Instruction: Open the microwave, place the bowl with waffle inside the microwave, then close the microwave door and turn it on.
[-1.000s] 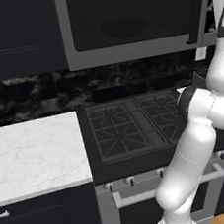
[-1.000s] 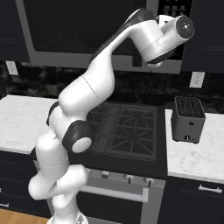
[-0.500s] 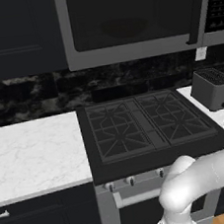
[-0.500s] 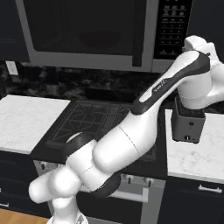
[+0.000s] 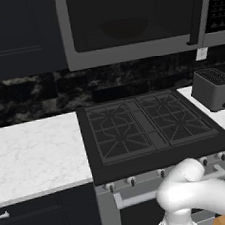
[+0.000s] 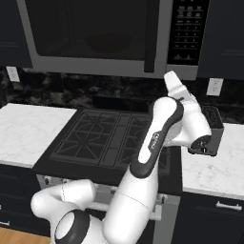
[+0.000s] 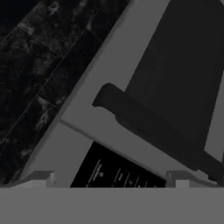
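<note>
Here my fingers [image 7: 43, 178] stand wide apart with nothing between them; in the hand view only their two tips rise at the bottom, one at each side. Past them, rolled on a slant, I see the microwave [image 7: 87, 127] close up: its black handle [image 7: 148, 127] runs across the middle of the view, the dark glass of the door [image 7: 183, 74] lies beyond it, and the button panel [image 7: 116, 173] sits just above the gap between the tips. The dark marbled backsplash [image 7: 39, 65] takes the left of that view. From the right base camera my arm [image 6: 162, 138] bends up over the right edge of the stove [image 6: 102, 138], its hand end pointing up under the microwave's lower right corner, below the panel. The door is shut, and behind the glass I can make out a faint round bowl [image 6: 108, 44]; I cannot tell whether a waffle lies in it. A toaster [image 5: 214, 89] stands on the counter [image 5: 34, 149] just right of the stove.
</note>
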